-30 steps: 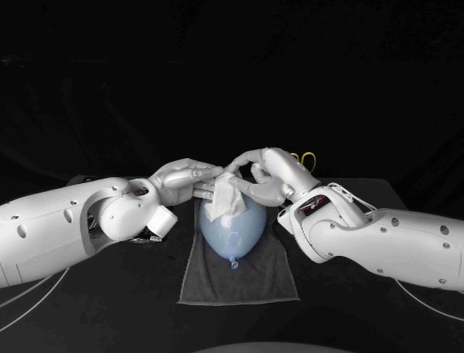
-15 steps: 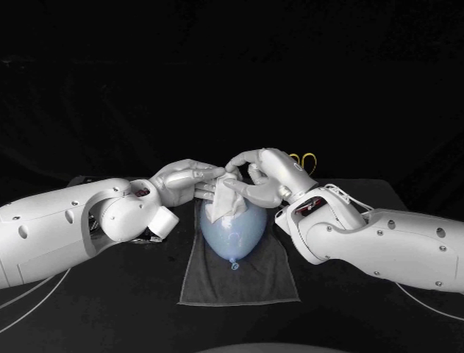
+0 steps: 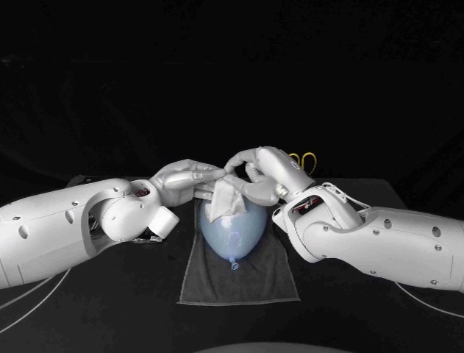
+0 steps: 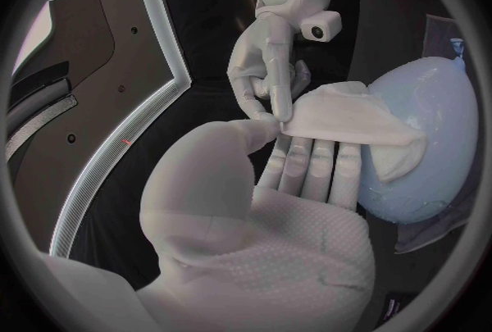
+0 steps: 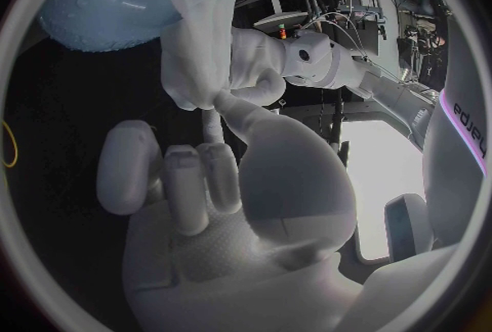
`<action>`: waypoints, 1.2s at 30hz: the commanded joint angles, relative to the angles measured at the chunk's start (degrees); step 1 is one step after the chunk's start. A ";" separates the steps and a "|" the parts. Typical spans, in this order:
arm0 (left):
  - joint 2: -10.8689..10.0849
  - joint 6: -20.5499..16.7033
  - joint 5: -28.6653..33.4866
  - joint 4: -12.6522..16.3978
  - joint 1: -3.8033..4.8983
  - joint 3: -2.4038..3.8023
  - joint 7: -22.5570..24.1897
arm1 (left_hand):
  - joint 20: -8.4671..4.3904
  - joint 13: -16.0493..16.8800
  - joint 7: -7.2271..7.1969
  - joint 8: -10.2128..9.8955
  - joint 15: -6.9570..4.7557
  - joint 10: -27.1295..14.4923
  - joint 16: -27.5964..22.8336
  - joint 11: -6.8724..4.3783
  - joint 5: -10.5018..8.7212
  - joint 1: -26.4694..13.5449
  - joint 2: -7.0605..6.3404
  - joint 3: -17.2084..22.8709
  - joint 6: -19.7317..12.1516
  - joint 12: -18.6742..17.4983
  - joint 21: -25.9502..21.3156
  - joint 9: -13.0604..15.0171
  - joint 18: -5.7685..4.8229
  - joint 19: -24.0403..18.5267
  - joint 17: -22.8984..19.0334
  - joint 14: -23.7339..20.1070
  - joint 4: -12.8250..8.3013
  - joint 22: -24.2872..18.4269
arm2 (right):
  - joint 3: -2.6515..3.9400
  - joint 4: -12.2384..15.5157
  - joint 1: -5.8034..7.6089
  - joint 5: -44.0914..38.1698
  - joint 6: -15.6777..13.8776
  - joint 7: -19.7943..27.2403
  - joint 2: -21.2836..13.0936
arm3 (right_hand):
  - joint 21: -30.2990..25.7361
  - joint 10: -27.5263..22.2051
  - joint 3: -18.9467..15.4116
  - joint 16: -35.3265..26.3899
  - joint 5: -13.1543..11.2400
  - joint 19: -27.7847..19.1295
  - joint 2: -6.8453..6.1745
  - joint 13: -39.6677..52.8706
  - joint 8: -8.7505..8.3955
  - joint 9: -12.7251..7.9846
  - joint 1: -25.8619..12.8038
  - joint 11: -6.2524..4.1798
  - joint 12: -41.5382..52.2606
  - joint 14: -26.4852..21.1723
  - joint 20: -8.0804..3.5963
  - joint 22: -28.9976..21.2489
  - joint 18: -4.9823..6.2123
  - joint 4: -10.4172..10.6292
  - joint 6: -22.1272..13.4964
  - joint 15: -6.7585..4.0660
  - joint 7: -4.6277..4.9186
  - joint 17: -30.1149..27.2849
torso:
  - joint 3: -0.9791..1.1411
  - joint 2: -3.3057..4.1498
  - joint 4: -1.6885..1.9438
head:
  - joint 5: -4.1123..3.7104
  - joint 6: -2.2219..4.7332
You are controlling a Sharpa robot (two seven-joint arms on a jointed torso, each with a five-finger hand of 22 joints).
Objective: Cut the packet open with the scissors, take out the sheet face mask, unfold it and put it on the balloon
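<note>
Both my left hand (image 3: 187,179) and right hand (image 3: 263,173) pinch the folded mask (image 3: 226,198), hanging between them onto the balloon (image 3: 232,229).

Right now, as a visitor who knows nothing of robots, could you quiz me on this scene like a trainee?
1. True or false: the pale blue rubber balloon lies on a grey cloth.
2. Who holds the white fabric sheet mask? A: the silver left hand alone. B: the silver right hand alone. C: both hands.
3. Fill in: the balloon's knotted end points ___ the robot.
Key: 1 true; 2 C; 3 toward.
</note>
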 commanded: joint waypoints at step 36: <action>0.08 -3.17 2.81 0.05 0.01 0.17 2.60 | -0.66 0.10 -1.13 3.31 -1.21 4.53 0.60 -1.30 0.20 2.97 0.94 -1.88 2.02 0.44 0.38 2.70 0.95 2.05 0.80 3.40 0.45 0.15 | -0.07 2.03 -0.38 1.05 -5.39 1.32 -2.48 | 4.10 4.51 2.64 0.24 0.42 1.37 1.18 12.98 4.15 1.76 0.38 -0.87 1.73 6.78 -0.85 10.75 -1.09 -0.63 -0.08 -1.82 -0.73 15.09 | 0.03 0.00 -0.02 | 0.02 -0.37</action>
